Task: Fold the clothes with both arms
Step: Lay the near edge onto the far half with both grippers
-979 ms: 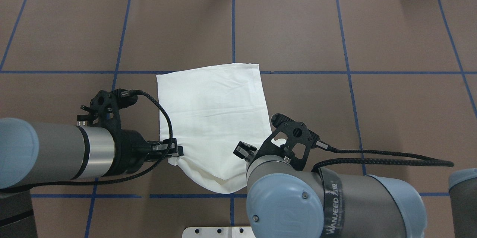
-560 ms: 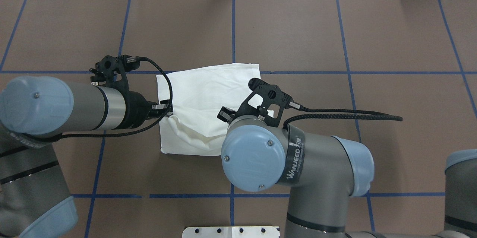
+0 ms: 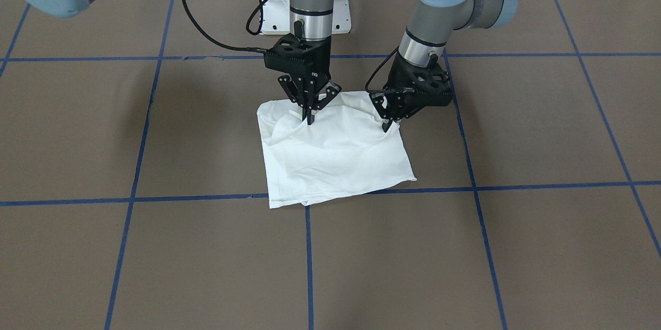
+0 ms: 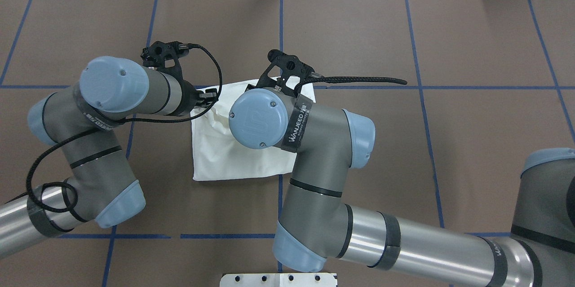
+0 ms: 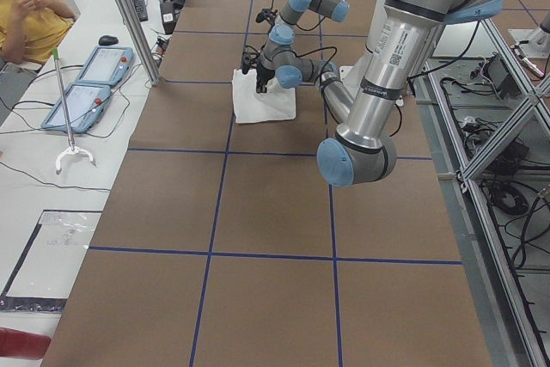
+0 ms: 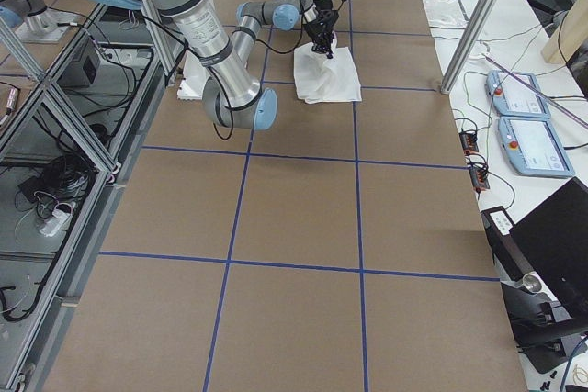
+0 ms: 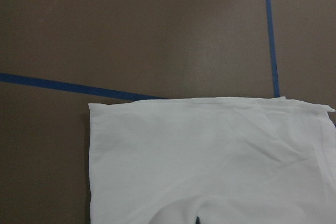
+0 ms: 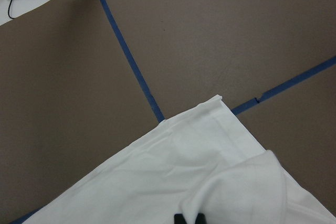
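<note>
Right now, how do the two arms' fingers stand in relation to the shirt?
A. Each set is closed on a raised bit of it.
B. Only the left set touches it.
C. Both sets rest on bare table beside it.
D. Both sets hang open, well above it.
A: in the front-facing view the right fingers and the left fingers are each shut on a lifted fold of the shirt.

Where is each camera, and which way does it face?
Front-facing: across the table, facing the robot; left gripper, right gripper pinch the shirt.
Overhead: behind robot, looking down; left arm, right arm.
Exterior left: table's left end; left arm near.
Exterior right: right end; right arm near.
Left wrist: down onto shirt; gripper barely shows.
Right wrist: likewise; fingertips at bottom.
All share the shirt.
</note>
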Controlling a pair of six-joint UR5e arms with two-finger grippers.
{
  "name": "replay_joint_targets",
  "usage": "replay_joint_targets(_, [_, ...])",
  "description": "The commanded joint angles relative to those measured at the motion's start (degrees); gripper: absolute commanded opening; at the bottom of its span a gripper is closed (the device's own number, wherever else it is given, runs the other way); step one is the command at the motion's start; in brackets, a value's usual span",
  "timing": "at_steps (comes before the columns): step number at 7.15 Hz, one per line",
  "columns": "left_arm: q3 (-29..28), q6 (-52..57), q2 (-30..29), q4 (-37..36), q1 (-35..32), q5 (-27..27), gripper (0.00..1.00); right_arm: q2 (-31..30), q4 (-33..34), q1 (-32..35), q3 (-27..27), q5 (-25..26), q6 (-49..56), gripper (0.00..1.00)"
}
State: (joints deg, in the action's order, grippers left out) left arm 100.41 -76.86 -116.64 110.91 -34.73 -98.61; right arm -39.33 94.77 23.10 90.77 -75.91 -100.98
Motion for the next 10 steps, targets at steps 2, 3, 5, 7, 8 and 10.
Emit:
replay_joint_targets(2, [-7.77, 1.35, -0.61, 6.86, -0.34, 0.70, 0.00, 0.75, -5.29, 1.16, -7.79, -0.12, 2.10, 0.00])
replay_joint_targets(3, [-7.68, 2.85, -0.61, 6.86, -0.95, 0.61, 0.16, 0.75, -5.30, 1.24, -7.80, -0.12, 3.41, 0.67])
replay_joint_targets(5, [-5.50, 11.77, 0.00, 7.03, -4.18, 0.00, 1.00, 2.24, -5.30, 1.94, -7.80, -0.81, 7.72, 1.00])
replay_joint_targets(7, [-4.61, 17.35, 1.58, 7.12, -7.27, -4.47, 1.00, 2.94, -5.30, 1.34, -7.62, -1.87, 8.60, 1.00])
replay_joint_targets(8, [-4.52, 17.36, 1.68, 7.12, -7.37, -4.49, 1.00, 2.86, -5.30, 0.38, -7.88, -1.61, 8.08, 1.00])
replay_joint_targets(10, [-4.25, 17.36, 1.85, 7.12, -7.37, -4.49, 1.00, 3.12, -6.86, -1.47, -12.26, -1.00, 8.16, 1.00])
